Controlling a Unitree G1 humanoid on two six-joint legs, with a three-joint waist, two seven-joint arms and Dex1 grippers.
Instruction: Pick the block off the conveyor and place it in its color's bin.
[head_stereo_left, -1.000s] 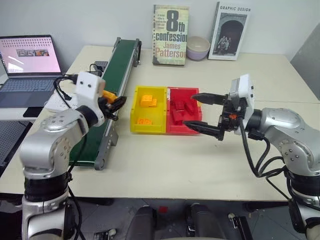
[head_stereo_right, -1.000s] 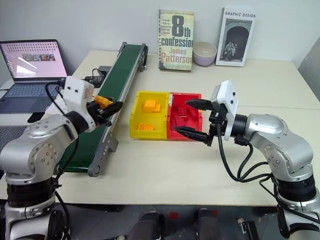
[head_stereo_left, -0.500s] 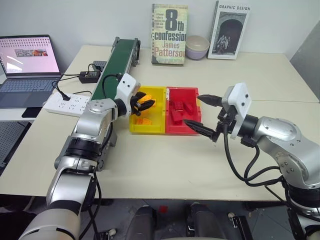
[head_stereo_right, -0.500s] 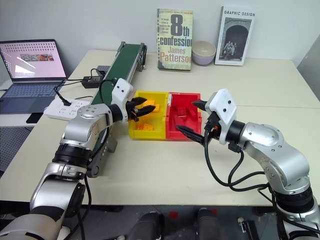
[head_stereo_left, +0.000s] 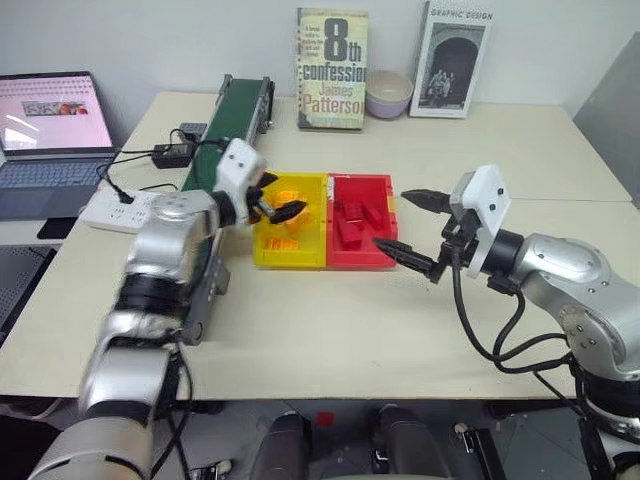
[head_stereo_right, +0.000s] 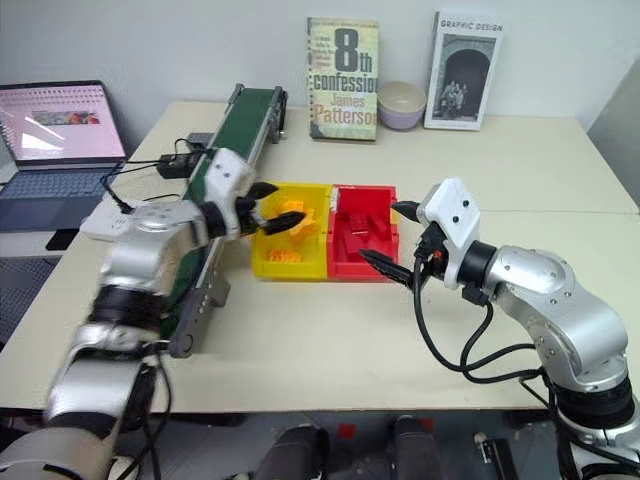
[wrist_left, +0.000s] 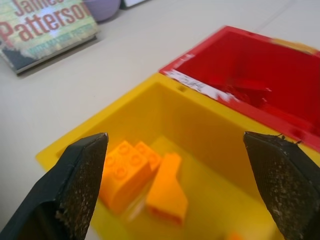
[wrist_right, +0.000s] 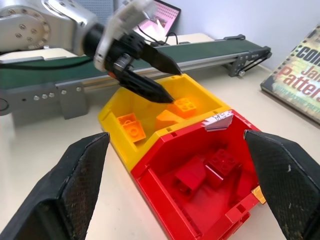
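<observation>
The yellow bin (head_stereo_left: 288, 260) sits mid-table, joined to a red bin (head_stereo_left: 362, 261). My left gripper (head_stereo_left: 283, 199) hangs over the yellow bin's far end, open, with nothing between its fingers. Just below it the orange-yellow block (wrist_left: 166, 192) lies tilted on the bin floor beside a studded orange brick (wrist_left: 127, 169); another orange brick (wrist_right: 131, 126) lies nearer the front. The dark green conveyor (head_stereo_left: 236, 108) runs along the bin's left side with a bare belt. My right gripper (head_stereo_left: 392, 218) stands open at the red bin's right edge, empty.
Dark red bricks (wrist_right: 210, 167) lie in the red bin. Two books (head_stereo_left: 332, 55) and a pale bowl (head_stereo_left: 388, 94) stand at the table's back edge. A laptop (head_stereo_left: 52, 125), a power strip (head_stereo_left: 115, 208) and cables lie left of the conveyor.
My left arm swung from the conveyor to above the yellow bin and its fingers opened; the block has left them and lies in the bin. The right gripper shifted and turned slightly.
</observation>
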